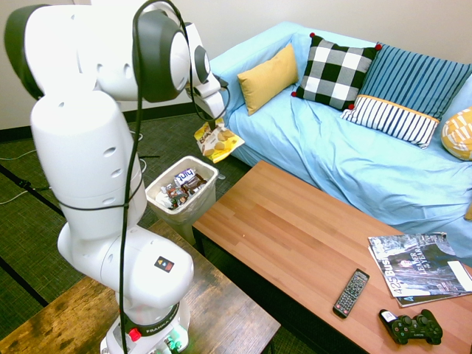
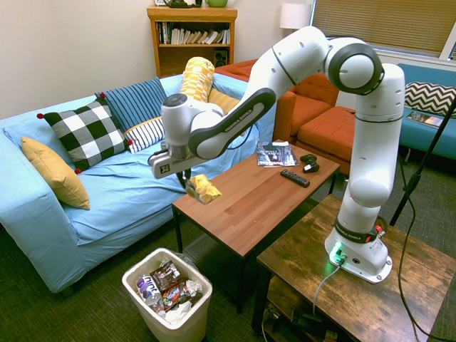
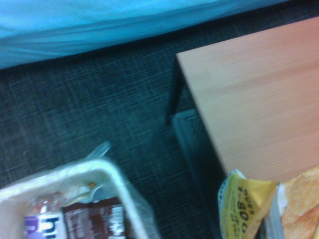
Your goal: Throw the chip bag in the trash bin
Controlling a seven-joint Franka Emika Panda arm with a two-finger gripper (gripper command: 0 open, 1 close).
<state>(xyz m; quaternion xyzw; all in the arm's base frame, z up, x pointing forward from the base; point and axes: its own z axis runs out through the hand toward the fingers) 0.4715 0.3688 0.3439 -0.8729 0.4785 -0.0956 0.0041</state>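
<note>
the gripper (image 2: 189, 178) is pinched shut on the chip bag (image 2: 203, 189), which dangles in the air past the coffee table (image 2: 263, 192) end, so it clears the wood; the trash bin (image 2: 168, 305) waits at 7 o'clock below.

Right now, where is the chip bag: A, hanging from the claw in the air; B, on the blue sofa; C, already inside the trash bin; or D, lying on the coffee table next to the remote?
A: the chip bag hangs from the shut claw above the coffee table's end, not yet over the trash bin on the floor.
</note>
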